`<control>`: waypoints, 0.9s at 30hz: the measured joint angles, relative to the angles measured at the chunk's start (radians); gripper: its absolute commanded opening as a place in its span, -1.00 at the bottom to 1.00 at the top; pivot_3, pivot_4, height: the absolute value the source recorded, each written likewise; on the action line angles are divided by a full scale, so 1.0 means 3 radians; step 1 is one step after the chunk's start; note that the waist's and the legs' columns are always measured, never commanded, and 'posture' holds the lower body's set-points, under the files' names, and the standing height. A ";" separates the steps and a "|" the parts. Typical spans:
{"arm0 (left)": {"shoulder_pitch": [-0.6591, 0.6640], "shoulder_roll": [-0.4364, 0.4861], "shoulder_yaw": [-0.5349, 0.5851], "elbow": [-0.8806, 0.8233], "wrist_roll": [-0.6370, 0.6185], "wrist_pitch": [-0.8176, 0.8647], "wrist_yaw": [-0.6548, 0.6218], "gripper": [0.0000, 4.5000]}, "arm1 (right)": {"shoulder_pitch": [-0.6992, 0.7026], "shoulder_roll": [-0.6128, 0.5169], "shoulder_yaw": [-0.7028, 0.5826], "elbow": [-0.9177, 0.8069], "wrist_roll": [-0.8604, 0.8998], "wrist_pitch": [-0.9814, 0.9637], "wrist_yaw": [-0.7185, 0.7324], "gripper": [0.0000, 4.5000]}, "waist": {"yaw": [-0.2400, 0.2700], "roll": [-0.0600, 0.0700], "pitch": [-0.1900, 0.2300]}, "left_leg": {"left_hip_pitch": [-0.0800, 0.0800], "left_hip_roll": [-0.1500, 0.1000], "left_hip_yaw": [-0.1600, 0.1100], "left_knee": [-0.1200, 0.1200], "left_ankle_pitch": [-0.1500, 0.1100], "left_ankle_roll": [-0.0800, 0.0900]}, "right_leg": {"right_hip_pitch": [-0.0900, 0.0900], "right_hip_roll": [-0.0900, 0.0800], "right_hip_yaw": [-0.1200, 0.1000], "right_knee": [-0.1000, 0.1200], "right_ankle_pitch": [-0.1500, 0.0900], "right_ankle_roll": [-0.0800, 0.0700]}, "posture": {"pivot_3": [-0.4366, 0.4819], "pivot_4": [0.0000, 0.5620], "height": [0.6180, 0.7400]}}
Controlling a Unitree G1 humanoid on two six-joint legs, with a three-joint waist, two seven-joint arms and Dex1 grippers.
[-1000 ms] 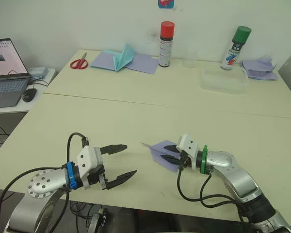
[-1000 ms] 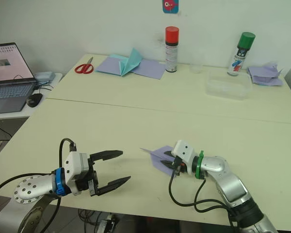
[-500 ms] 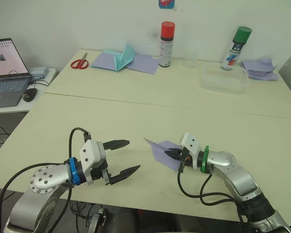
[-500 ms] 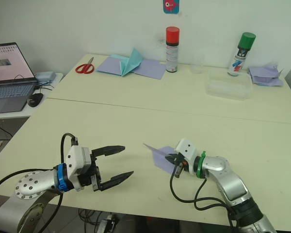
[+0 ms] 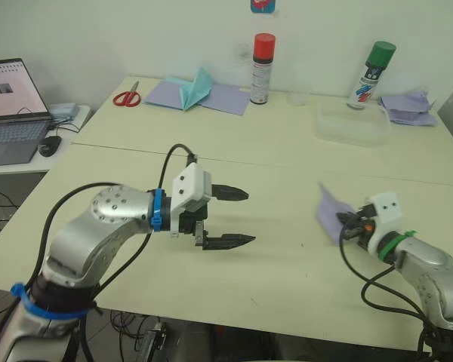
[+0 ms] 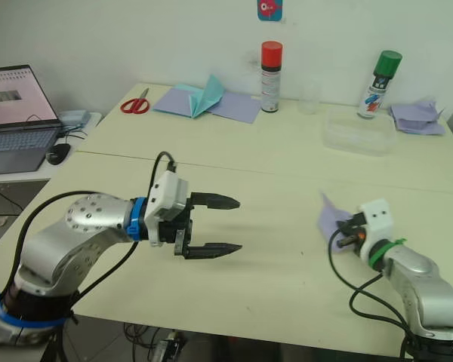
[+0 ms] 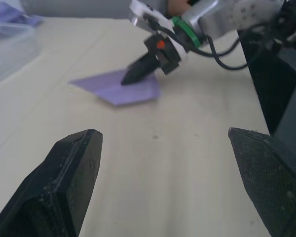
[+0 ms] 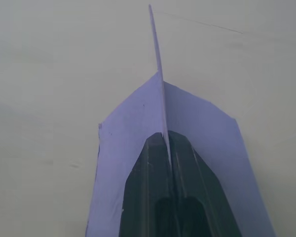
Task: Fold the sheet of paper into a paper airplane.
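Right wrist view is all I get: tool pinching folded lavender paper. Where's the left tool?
Observer: The left tool hangs over the table, to the left of the paper airplane and well apart from it.
Operator: Open or shut?
Observer: Open, fingers spread wide, pointing toward the right tool.
Operator: Anything behind the paper?
Observer: A clear plastic box sits farther back on the table, not touching the paper.
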 measured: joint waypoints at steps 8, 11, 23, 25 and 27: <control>-0.0388 -0.0401 -0.0322 0.0579 0.0373 -0.0265 -0.0245 0.99 | -0.0017 0.0082 -0.0129 0.0238 0.0074 0.0002 -0.0142 -0.99 | -0.0042 0.0002 0.0000 | -0.0001 0.0001 0.0004 0.0001 0.0000 0.0000 | -0.0001 0.0002 0.0006 -0.0001 0.0000 0.0000 | -0.05 -0.47 1.00; -0.0350 -0.0423 -0.0332 0.0594 0.0429 -0.0304 -0.0263 0.99 | -0.0060 0.0132 -0.0188 0.0311 0.0129 0.0022 -0.0187 -0.99 | -0.0041 0.0002 0.0000 | -0.0001 0.0003 0.0002 0.0001 0.0000 0.0000 | -0.0001 0.0003 0.0005 0.0001 0.0000 0.0000 | -0.05 -0.47 1.00; -0.0202 -0.0458 -0.0329 0.0542 0.0465 -0.0300 -0.0258 0.99 | -0.0053 0.0134 -0.0304 0.0437 0.0384 -0.0029 -0.0148 0.86 | -0.0034 0.0003 -0.0001 | -0.0001 0.0000 0.0000 0.0002 0.0000 0.0001 | 0.0001 0.0002 0.0005 0.0001 0.0000 0.0001 | -0.05 -0.47 1.00; -0.0176 -0.0455 -0.0328 0.0538 0.0465 -0.0294 -0.0263 0.99 | -0.0001 0.0111 -0.0308 0.0369 0.0482 -0.0026 -0.0081 0.99 | -0.0034 0.0004 0.0000 | -0.0003 0.0000 0.0000 0.0002 0.0000 0.0001 | 0.0001 0.0002 0.0005 0.0001 0.0000 0.0001 | -0.05 -0.47 1.00; -0.0167 -0.0452 -0.0323 0.0538 0.0464 -0.0292 -0.0267 0.99 | 0.0040 0.0095 -0.0330 0.0273 0.0559 0.0003 -0.0043 0.99 | -0.0034 0.0005 0.0001 | -0.0003 0.0000 -0.0001 0.0001 0.0000 0.0001 | 0.0001 0.0002 0.0005 0.0001 0.0000 0.0001 | -0.05 -0.47 1.00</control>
